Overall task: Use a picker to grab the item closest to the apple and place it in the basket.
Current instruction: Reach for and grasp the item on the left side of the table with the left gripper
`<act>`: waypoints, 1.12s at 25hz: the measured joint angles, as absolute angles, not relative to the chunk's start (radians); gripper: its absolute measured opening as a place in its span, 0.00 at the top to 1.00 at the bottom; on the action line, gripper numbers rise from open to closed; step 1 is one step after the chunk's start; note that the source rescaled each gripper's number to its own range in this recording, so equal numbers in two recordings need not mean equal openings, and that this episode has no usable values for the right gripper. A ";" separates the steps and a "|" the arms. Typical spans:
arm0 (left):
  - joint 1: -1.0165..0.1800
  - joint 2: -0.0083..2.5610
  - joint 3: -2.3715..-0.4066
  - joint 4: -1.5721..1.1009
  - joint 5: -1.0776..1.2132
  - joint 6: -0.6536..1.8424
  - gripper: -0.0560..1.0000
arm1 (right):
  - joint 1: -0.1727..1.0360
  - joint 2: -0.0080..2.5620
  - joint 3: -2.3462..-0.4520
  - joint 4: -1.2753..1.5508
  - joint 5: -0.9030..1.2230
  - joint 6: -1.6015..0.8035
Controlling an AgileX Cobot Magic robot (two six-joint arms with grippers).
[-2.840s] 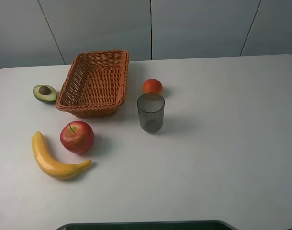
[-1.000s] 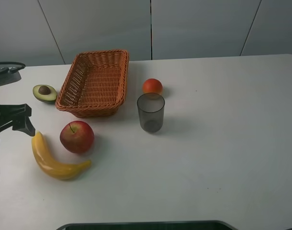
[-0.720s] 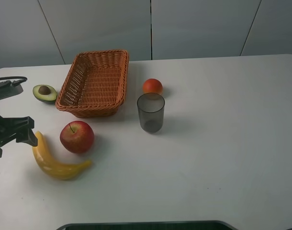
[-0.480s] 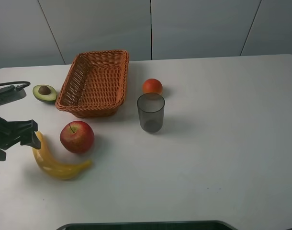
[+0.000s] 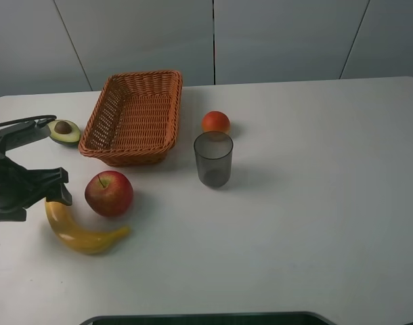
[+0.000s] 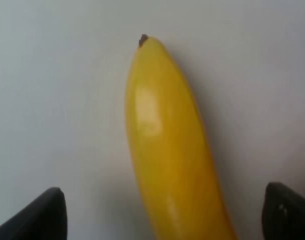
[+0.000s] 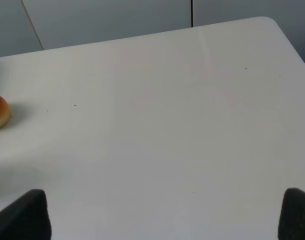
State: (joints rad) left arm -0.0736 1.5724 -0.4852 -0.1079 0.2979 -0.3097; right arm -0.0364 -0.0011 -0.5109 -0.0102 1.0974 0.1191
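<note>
Yellow banana (image 5: 78, 233) sits under the left gripper (image 6: 165, 212), spread wide, apple (image 5: 109, 193) just beside; right gripper (image 7: 160, 214) spread wide too.

A white table (image 5: 315, 203) carries 6 things: a wicker basket (image 5: 132, 115), a halved avocado (image 5: 66, 131), an apple (image 5: 109, 193), a banana (image 5: 81, 233) just beside it, an orange (image 5: 215, 122) — and an upright dark cup (image 5: 213, 159).

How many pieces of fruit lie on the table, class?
4: avocado left of the basket, apple in front of it, banana beside the apple, orange behind the cup. None appears hidden.
</note>
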 joint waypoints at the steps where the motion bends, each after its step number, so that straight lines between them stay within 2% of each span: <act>1: -0.074 1.572 -0.485 -0.110 0.296 -0.313 0.00 | -0.036 -0.001 -0.511 -0.010 1.097 0.119; 24: -0.074 1.693 -0.446 -0.108 0.179 -0.336 0.01 | -0.036 -0.001 -0.511 -0.010 1.097 0.119; 26: -0.074 1.694 -0.446 -0.106 0.172 -0.336 0.14 | -0.036 -0.001 -0.511 -0.010 1.097 0.119; 28: -0.074 1.695 -0.446 -0.106 0.169 -0.336 0.45 | -0.036 -0.001 -0.511 -0.010 1.097 0.119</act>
State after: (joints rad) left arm -0.0736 1.6950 -0.4458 -0.1058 0.1687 -0.3356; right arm -0.0364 -0.0011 -0.5109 -0.0102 1.0974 0.1191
